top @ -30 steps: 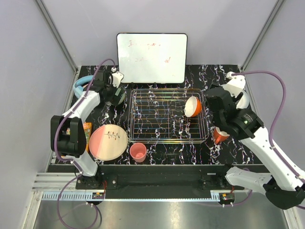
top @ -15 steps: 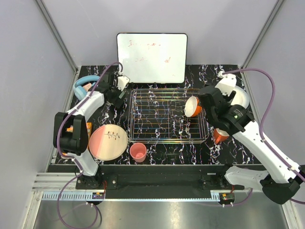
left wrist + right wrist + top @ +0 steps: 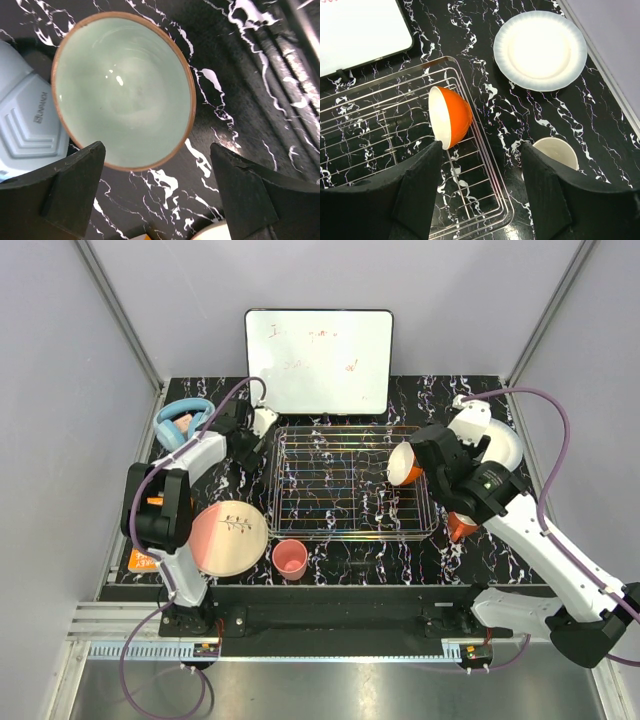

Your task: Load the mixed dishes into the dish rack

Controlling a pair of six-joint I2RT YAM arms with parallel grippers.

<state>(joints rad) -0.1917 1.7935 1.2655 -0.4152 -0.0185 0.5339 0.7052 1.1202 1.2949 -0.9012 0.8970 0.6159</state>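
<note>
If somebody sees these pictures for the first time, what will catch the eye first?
The orange bowl stands tilted on its edge at the right end of the silver wire dish rack, white inside facing into the rack. The mint-green bowl fills the left wrist view, upright on the black marbled table under the open left pincer. A large pink plate lies at the table's front left.

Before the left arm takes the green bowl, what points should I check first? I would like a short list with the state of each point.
1. Left claw open: ok.
2. Mint-green bowl upright, empty, between the left claw's fingers in the wrist view: ok.
3. Left claw low enough to grip the rim: cannot tell.
4. Right claw open, holding nothing: ok.
5. Orange bowl resting on edge inside the dish rack: ok.
6. Free space in the dish rack: ok, only the orange bowl is in it.
</note>
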